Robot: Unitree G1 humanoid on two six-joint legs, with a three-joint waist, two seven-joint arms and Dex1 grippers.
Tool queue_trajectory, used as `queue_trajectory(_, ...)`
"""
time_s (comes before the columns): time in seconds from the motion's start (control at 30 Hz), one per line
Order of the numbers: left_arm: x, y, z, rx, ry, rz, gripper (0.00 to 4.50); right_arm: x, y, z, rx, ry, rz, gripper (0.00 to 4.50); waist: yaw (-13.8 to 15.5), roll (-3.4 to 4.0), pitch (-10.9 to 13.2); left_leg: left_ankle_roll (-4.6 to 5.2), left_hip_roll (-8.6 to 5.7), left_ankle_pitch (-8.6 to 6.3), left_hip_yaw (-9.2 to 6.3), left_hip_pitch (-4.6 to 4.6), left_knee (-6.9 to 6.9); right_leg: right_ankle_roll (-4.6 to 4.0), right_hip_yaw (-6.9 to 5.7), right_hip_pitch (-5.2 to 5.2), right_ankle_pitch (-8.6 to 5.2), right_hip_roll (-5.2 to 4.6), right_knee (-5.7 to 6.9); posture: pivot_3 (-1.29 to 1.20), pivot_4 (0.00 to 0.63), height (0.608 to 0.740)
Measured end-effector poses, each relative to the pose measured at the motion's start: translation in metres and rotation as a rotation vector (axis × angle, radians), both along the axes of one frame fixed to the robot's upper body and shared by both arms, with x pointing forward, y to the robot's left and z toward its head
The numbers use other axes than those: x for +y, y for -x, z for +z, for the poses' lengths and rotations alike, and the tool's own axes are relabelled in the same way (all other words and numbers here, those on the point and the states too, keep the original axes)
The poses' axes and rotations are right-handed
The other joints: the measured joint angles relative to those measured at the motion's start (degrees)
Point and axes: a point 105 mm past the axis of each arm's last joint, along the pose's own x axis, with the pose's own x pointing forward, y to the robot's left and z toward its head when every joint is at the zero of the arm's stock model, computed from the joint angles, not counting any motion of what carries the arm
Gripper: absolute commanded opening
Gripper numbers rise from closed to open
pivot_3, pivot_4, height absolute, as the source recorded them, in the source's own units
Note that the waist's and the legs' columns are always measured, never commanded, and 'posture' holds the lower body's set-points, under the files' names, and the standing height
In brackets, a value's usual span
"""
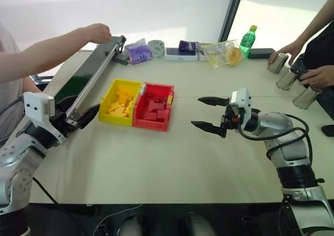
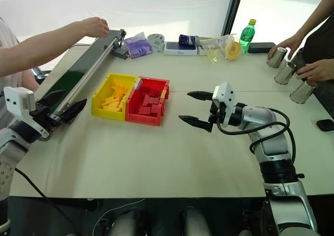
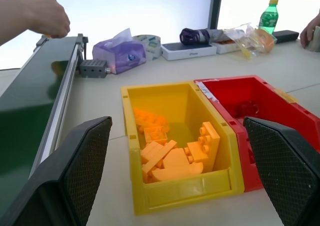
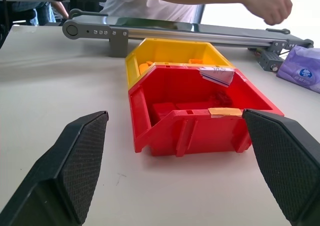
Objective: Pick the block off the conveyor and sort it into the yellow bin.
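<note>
Setting: you worked in a lab-like test room.
Evidence: you had a benchtop conveyor [image 1: 88,82], sorting bins [image 1: 136,104] and people [image 1: 31,56] around one table [image 1: 156,163].

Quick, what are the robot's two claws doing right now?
Left gripper: open, holding nothing, by the conveyor.
Right gripper: open, holding nothing, facing the red bin.

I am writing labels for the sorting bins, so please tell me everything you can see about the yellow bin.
The yellow bin is a bright yellow, open-topped rectangular tray that looks like plastic, with shallow walls and a lower lip at one end. It sits upright on the pale table, between the conveyor and the red bin, its long side against that same-shaped bin. Inside lies a loose pile of yellow-orange bricks. Neither tool touches it; the open left tool points toward it.
</note>
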Motion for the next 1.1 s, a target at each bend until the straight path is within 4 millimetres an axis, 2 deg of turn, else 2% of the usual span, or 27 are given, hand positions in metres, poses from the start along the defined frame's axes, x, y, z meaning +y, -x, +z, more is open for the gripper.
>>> queue_trajectory(0.8, 0.003, -0.001, -0.002, 0.004, -0.009, 0.024, 4.45, 0.0, 0.0, 0.0, 0.0, -0.001, 0.003, 4.5, -0.01, 0.0, 0.0, 0.0, 0.0, 0.0, 0.0, 0.0, 0.0, 0.0, 0.0, 0.0, 0.0, 0.0, 0.0, 0.0, 0.15, 0.74)
queue_trajectory(1.1, 0.01, 0.005, -0.007, 0.011, -0.004, 0.055, 4.45, 0.003, 0.0, -0.002, 0.005, 0.001, 0.012, 4.5, 0.01, 0.0, 0.0, 0.0, 0.0, 0.0, 0.0, 0.0, 0.0, 0.0, 0.0, 0.0, 0.0, -0.01, 0.0, 0.0, 0.15, 0.74)
